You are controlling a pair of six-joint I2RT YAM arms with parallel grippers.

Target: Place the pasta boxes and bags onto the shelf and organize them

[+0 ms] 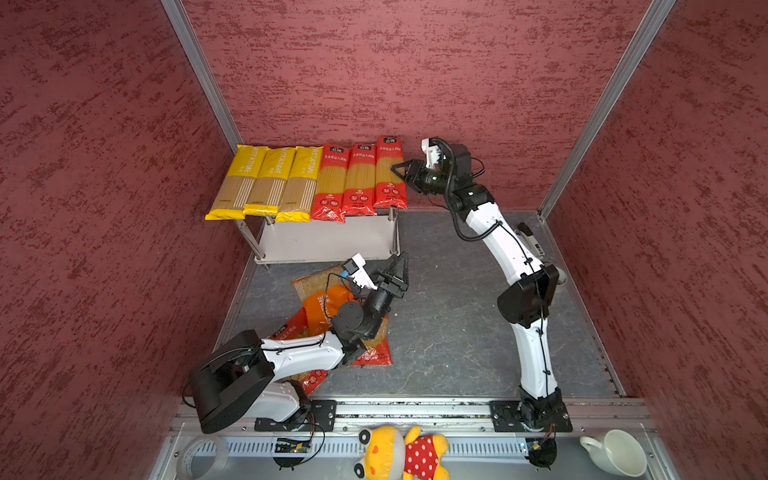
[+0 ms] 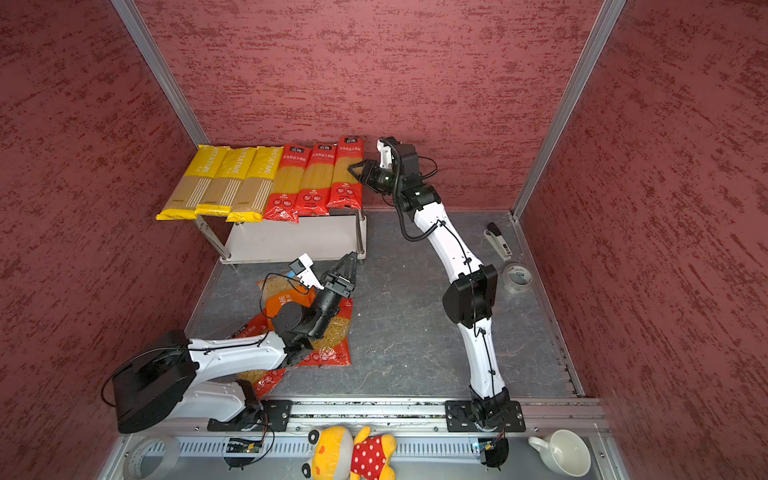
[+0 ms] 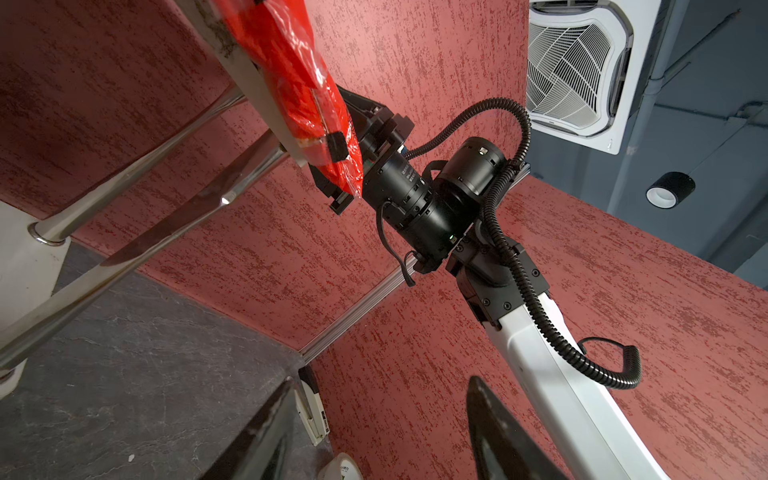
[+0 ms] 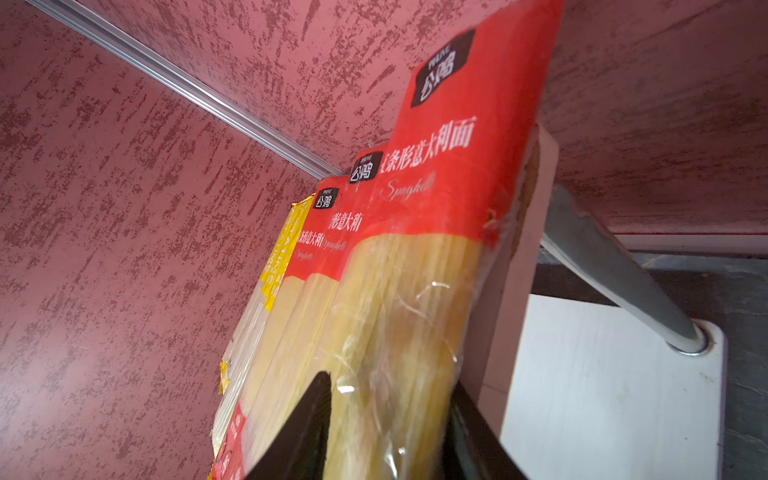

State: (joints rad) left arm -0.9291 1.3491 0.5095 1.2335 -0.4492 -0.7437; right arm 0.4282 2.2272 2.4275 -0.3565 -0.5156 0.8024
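Red-walled booth, right hand [image 4: 388, 384] part-open astride rightmost red pack [image 4: 440, 187]

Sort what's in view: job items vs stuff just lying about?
Job:
- yellow packs
- red packs
- orange bag
- red bags
- shelf

Lying about:
- plush toy
- cup
- stapler
- tape roll
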